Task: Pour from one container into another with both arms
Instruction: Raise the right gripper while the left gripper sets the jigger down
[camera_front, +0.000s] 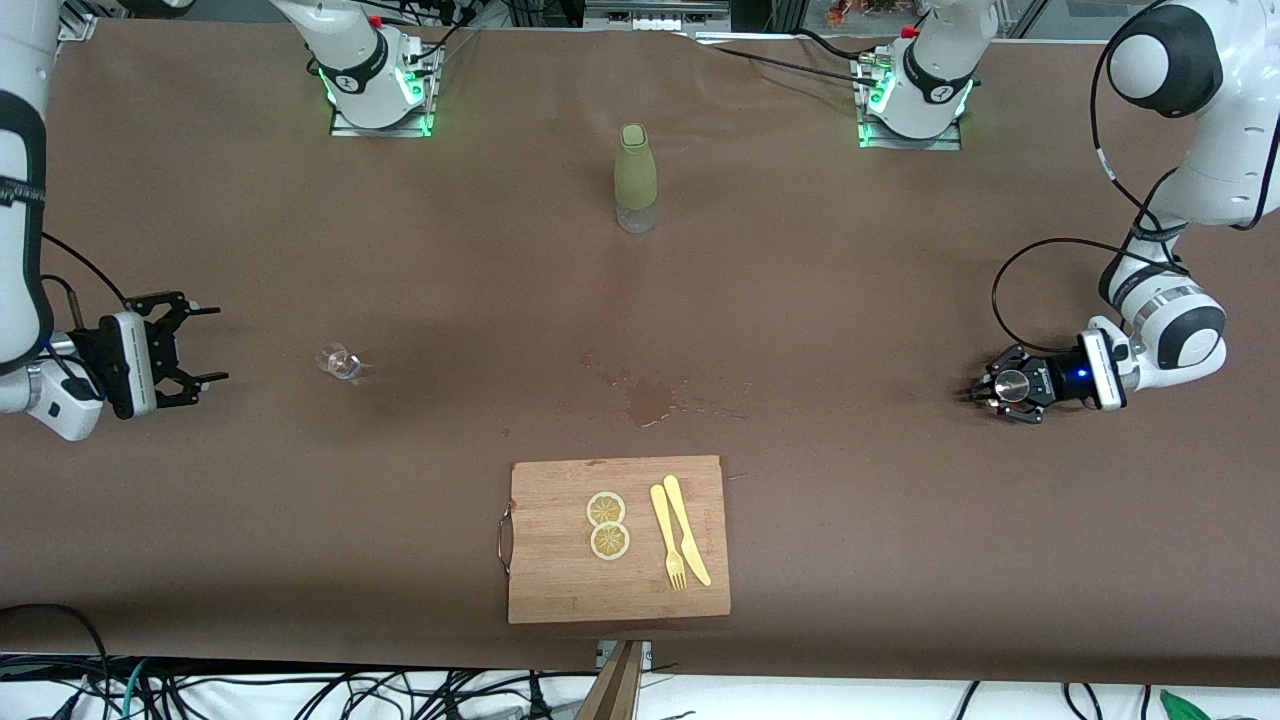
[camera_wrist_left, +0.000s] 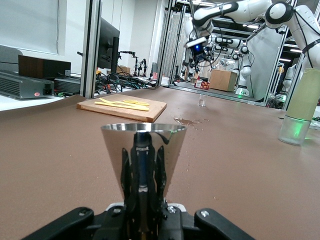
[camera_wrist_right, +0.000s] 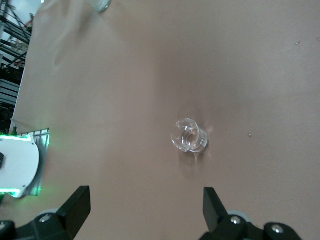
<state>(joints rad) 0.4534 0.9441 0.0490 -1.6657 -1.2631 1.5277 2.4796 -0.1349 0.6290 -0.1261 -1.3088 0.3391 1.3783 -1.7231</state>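
Observation:
A green bottle (camera_front: 635, 178) with a clear base stands upright mid-table, nearer the robots' bases; it also shows in the left wrist view (camera_wrist_left: 301, 107). A small clear glass (camera_front: 338, 361) (camera_wrist_right: 190, 137) (camera_wrist_left: 201, 101) sits toward the right arm's end of the table. My right gripper (camera_front: 218, 344) (camera_wrist_right: 145, 197) is open beside the glass, with a gap between them and nothing between its fingers. My left gripper (camera_front: 985, 392) (camera_wrist_left: 144, 170) is low at the left arm's end, shut on a shiny metal cone-shaped cup (camera_wrist_left: 143, 145) (camera_front: 1012, 383).
A wooden cutting board (camera_front: 560, 580) with two lemon slices (camera_front: 607, 525), a yellow fork (camera_front: 668, 540) and a knife (camera_front: 688, 530) lies near the front edge. A wet spill (camera_front: 650, 402) marks the brown cloth between board and bottle.

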